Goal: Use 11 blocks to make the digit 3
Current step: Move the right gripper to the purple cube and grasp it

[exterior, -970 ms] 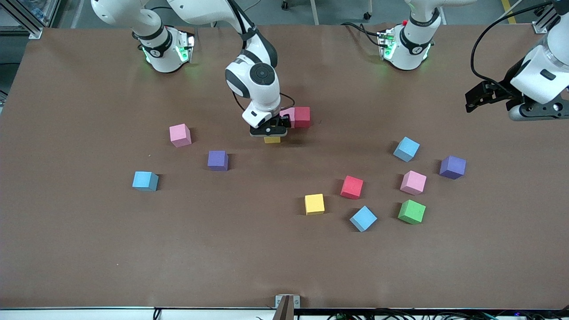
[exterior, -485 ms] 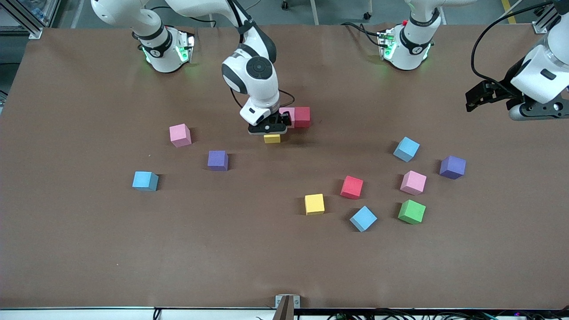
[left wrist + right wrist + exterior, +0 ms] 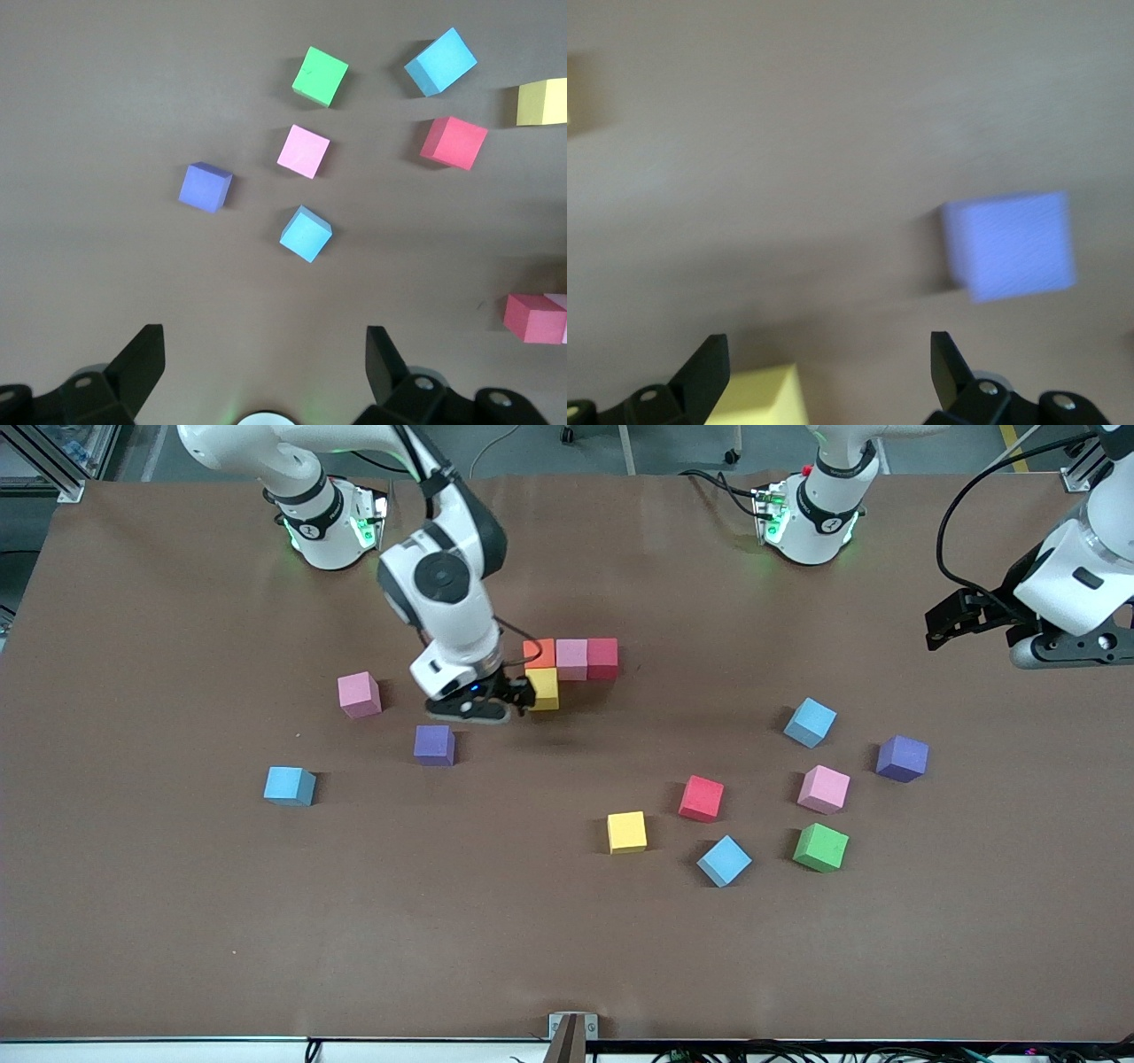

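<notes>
An orange block (image 3: 539,653), a pink block (image 3: 571,659) and a red block (image 3: 602,658) lie side by side in a row. A yellow block (image 3: 542,688) touches the orange one on the side nearer the front camera. My right gripper (image 3: 474,713) hangs open and empty just beside that yellow block (image 3: 757,398), between it and a purple block (image 3: 434,745) (image 3: 1010,246). Other blocks lie loose: pink (image 3: 359,694), light blue (image 3: 289,786), yellow (image 3: 626,832), red (image 3: 701,798), light blue (image 3: 724,860), pink (image 3: 823,789), light blue (image 3: 810,722). My left gripper (image 3: 943,624) (image 3: 264,345) waits open in the air at the left arm's end.
A green cube (image 3: 820,847) (image 3: 320,76) and a second purple cube (image 3: 902,758) (image 3: 205,187) lie among the loose blocks toward the left arm's end. The brown table (image 3: 266,921) runs bare along its front edge.
My right gripper has left the yellow block and moved toward the right arm's end, uncovering the orange and yellow blocks. The left arm has barely moved.
</notes>
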